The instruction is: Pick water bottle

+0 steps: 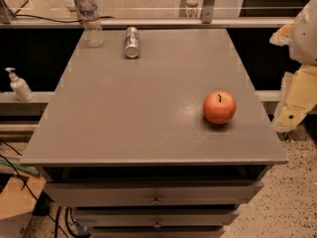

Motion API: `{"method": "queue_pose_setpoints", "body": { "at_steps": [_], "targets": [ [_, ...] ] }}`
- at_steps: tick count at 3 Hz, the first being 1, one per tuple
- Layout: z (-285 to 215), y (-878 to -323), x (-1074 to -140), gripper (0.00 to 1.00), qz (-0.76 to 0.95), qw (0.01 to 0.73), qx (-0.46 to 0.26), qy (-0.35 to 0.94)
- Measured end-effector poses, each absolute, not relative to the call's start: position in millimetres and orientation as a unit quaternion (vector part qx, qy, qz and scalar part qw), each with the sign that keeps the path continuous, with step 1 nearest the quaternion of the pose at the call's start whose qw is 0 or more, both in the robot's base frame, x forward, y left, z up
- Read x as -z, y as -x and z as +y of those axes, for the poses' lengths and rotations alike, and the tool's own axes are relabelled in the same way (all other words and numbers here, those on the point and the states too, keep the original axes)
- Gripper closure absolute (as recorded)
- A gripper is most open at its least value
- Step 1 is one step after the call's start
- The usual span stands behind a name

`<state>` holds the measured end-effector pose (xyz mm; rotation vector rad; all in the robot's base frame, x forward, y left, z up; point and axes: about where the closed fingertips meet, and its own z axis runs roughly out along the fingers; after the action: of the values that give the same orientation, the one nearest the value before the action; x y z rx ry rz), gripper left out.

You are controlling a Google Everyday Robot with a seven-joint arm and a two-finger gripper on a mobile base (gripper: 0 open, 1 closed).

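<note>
Water bottle [90, 16] upright at the far left corner of the grey worktop [148, 128], with the tool [295, 103] off the right edge.

The clear ribbed bottle with its white cap stands apart from a silver-blue drink can [132, 42] to its right. A red apple [219, 107] sits near the right edge, closest to the tool, which hangs beside the worktop and touches nothing; whether it is apart or together cannot be told. A white pump dispenser [19, 85] stands on a ledge to the left, off the worktop.
</note>
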<state>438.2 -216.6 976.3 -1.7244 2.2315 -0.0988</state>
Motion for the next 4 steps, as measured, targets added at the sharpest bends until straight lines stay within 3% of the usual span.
{"method": "queue_pose_setpoints", "body": {
  "at_steps": [2, 4],
  "targets": [
    [-214.9, -440.2, -980.5, 0.0, 0.778, 0.173, 0.028, 0.603],
    [-173.0, -466.7, -1000.9, 0.0, 0.714, 0.273, -0.07, 0.641]
  ]
}}
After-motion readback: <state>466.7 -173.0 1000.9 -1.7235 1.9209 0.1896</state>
